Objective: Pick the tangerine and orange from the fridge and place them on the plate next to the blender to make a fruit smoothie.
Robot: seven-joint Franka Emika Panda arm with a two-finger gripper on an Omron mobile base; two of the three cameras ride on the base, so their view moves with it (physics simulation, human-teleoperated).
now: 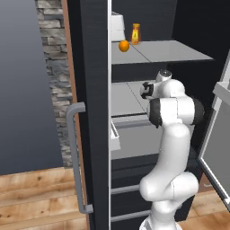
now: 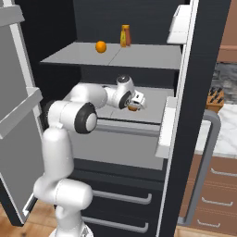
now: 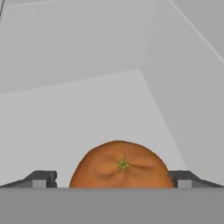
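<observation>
Currently, inside the open fridge: gripper reaches over the middle shelf, fingertips set wide on either side of an orange fruit (green stem-dimple facing the hand camera); whether they press it cannot be told. Upper shelf: a second orange fruit, near a yellow bottle.

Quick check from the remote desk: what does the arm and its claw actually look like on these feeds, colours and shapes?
The arm is glossy white, built of thick rounded tube segments with dark, nearly black bands at the joints and a grey cap on one joint. No cables show. The claw has two small dark grey fingertips with lighter grey pads, on a white hand.
</observation>
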